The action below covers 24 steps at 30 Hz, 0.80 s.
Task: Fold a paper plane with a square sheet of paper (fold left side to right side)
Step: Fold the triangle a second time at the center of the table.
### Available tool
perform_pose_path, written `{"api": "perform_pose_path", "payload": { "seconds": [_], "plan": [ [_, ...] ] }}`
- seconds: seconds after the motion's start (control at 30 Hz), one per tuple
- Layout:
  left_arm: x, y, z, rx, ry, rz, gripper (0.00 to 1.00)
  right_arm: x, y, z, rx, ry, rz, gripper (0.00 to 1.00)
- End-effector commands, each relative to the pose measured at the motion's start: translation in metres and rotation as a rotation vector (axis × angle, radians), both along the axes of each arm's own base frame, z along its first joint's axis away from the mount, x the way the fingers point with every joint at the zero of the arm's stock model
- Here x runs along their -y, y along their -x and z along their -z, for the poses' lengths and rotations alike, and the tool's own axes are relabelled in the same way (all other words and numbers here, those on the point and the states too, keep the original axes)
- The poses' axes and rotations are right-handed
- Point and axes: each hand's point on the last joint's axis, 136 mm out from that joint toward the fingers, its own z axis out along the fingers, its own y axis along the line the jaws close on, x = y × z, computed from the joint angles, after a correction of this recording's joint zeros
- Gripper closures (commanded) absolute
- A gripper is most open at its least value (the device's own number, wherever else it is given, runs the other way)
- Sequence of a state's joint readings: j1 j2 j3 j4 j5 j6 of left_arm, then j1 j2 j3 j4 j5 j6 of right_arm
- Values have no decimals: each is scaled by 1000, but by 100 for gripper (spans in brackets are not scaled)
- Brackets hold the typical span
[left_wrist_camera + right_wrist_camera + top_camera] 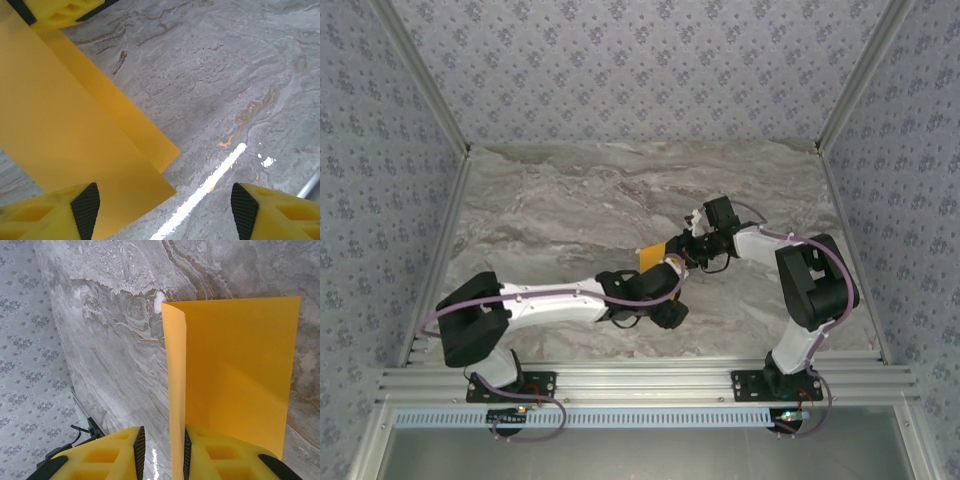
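Note:
The square sheet of paper (pixel 650 257), bright orange, lies mid-table folded into two overlapping layers (pixel 75 125). My left gripper (pixel 165 210) hovers over its corner, wide open; its left finger (pixel 85 210) overlaps the paper's edge and the right finger sits over bare table. My right gripper (pixel 682 245) meets the sheet from the other side. In the right wrist view a raised layer of the sheet (pixel 235 365) stands between the jaws of the right gripper (pixel 163 436), against the right pad (pixel 186 450), with a gap to the left pad. The right gripper's yellow finger (pixel 60 10) touches the paper's far end.
The grey marble table (pixel 570 200) stretches bare behind and to the left of the paper. Patterned walls (pixel 380 150) enclose it on three sides. An aluminium rail (pixel 650 380) runs along the near edge between the arm bases.

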<state>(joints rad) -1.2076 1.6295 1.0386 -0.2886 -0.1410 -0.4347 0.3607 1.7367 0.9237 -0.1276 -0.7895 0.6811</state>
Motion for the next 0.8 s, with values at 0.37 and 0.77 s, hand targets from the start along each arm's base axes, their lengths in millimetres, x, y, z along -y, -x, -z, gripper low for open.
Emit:
{"api": "perform_pose_path", "payload": {
  "seconds": [0.37,0.77],
  "plan": [
    [-9,-20,15,211,-329,-84,25,-2,3,5,-26,19,-14,71],
    [-4,-16,15,215,-326,-61,61,2,4,9,-26,52,-21,71]
  ]
}}
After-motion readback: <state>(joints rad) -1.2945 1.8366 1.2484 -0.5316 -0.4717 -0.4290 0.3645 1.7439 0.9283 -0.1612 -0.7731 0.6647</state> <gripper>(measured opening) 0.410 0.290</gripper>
